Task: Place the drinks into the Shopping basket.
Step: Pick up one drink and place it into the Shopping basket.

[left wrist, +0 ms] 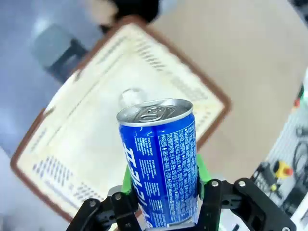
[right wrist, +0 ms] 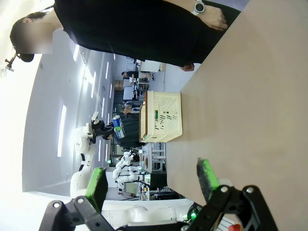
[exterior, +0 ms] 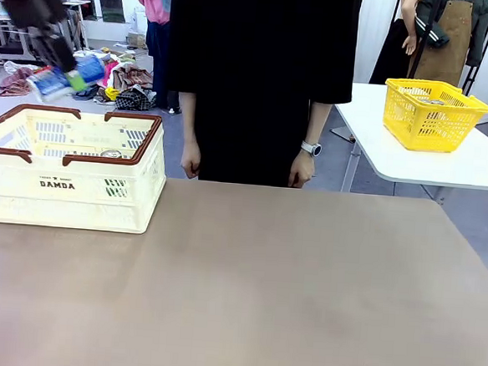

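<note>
My left gripper (left wrist: 163,175) is shut on a blue drink can (left wrist: 161,163) with white print, its silver top turned partly toward the camera. Below it lies the cream Shopping basket (left wrist: 96,144) with its brown rim. In the front view the blurred left gripper (exterior: 67,77) holds the blue can (exterior: 48,84) in the air above the basket's (exterior: 68,187) far left corner. A silver can top (exterior: 110,153) shows inside the basket; its side is hidden. My right gripper (right wrist: 151,180) hangs open over the table with nothing between its green pads (right wrist: 96,185).
A person in black stands at the far edge, hands (exterior: 191,158) hanging by the table. A yellow mesh basket (exterior: 433,117) sits on a white side table at the back right. The brown table (exterior: 286,295) is bare to the right of the basket.
</note>
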You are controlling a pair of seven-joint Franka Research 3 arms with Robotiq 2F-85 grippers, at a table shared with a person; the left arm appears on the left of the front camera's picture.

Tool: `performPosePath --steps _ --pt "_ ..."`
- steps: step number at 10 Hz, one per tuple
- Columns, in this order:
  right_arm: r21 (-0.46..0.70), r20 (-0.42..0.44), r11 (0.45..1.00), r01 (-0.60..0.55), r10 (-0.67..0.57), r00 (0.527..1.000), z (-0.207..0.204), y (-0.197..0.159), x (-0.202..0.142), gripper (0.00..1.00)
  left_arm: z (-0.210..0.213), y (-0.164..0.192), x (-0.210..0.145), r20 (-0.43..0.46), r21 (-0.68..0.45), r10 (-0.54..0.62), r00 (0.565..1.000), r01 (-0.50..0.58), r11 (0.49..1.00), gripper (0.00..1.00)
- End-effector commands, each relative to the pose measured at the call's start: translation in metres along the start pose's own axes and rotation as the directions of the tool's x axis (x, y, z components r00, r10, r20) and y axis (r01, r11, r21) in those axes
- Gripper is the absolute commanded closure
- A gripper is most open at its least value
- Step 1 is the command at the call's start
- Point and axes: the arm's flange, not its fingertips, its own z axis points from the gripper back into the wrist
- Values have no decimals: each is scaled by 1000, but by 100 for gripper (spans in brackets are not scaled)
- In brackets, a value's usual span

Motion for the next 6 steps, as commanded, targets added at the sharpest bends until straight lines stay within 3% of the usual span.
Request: performPosePath --steps 1,3,4,5,6 --pt "7 -2 1000 -5 5 1000 0 2 0 0 -5 31 3 76 -5 290 954 -291 957 100" --pt "7 -2 1000 -5 5 1000 0 2 0 0 -20 52 -21 31 12 470 882 -471 882 100" --pt "7 -2 1000 -5 5 1000 0 2 0 0 -28 58 -24 14 11 567 823 -568 823 100" --pt "7 -2 1000 -5 5 1000 0 2 0 0 -33 60 -24 40 53 628 778 -629 776 100" --pt "7 -2 1000 -5 5 1000 0 2 0 0 -37 60 -19 88 85 644 760 -649 756 100"
